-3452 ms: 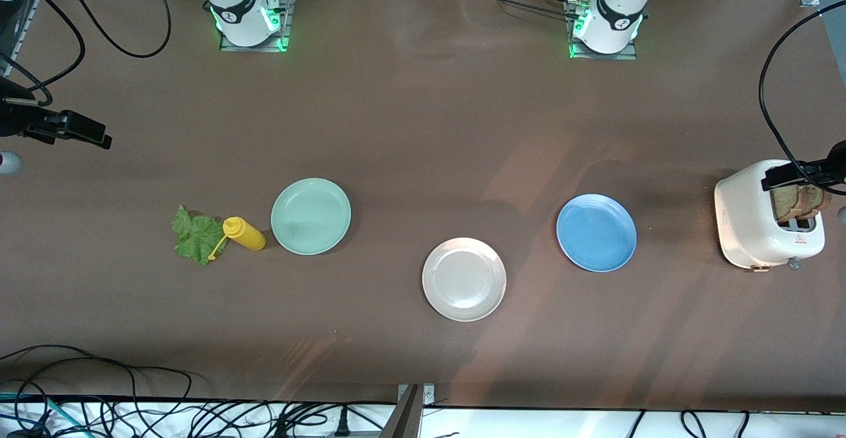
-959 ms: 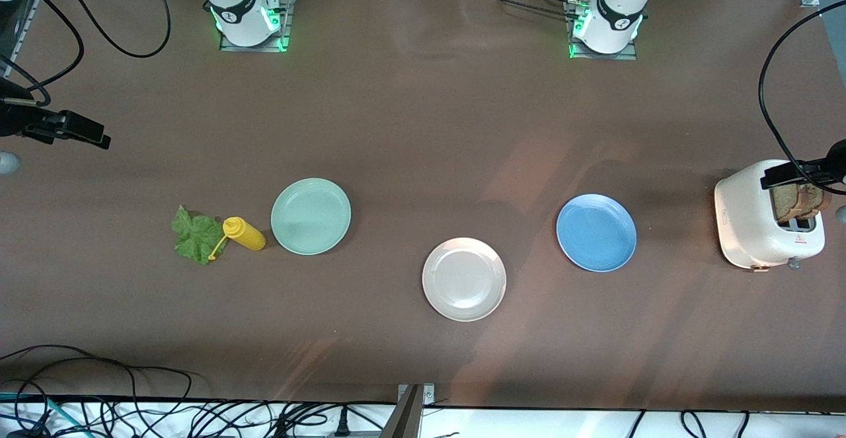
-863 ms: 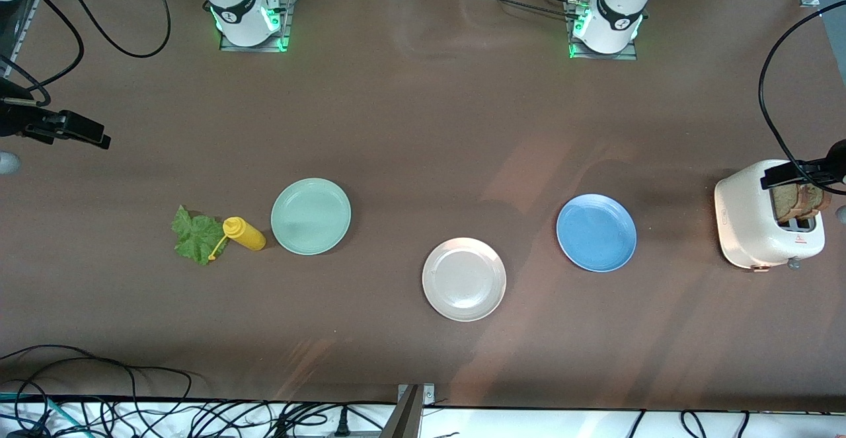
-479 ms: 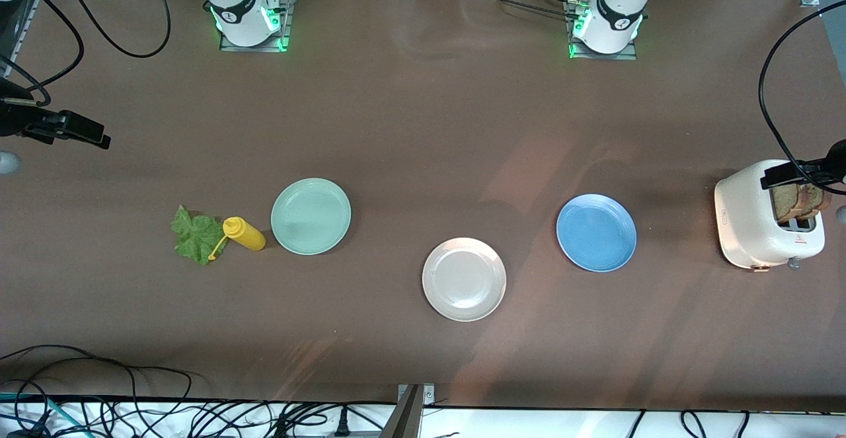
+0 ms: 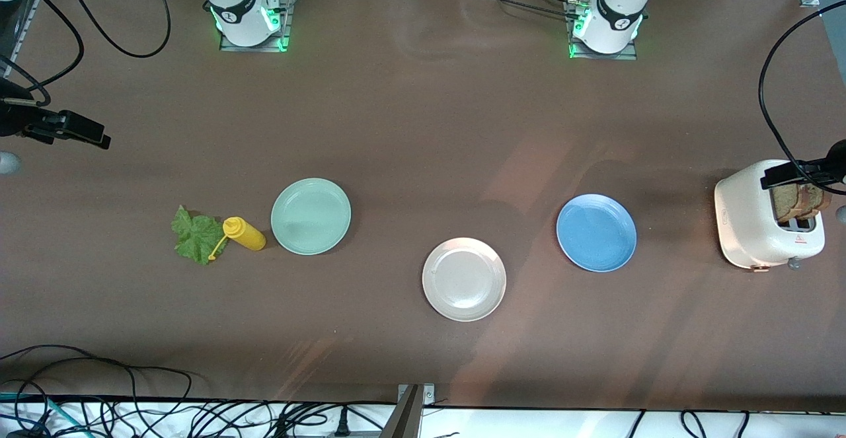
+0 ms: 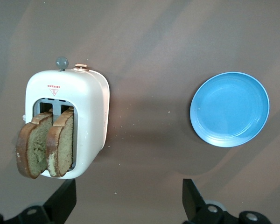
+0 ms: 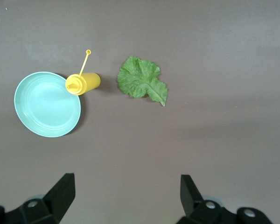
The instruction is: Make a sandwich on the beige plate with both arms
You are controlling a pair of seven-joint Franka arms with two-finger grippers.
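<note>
I see the round glossy beige plate [image 5: 464, 279] nearest the front camera, bare. Farther, the crinkly green lettuce leaf [image 5: 197, 234] lies at the right arm's end and two brown toast slices [image 6: 45, 144] stand in the white toaster [image 5: 753, 220] at the left arm's end. The left gripper [image 6: 128, 203] hangs open over the table beside the toaster, and the right gripper [image 7: 126, 198] hangs open over the table near the leaf.

Beige plate [image 5: 464, 279] bare; toast [image 5: 800, 201] seemingly in toaster [image 5: 753, 223].

A brown matte table [image 5: 410, 127] fills nearly the whole front view, crossed by pale diagonal streaks of light. Tangled black cables [image 5: 132, 411] lie along a white strip at the edge nearest the camera.
</note>
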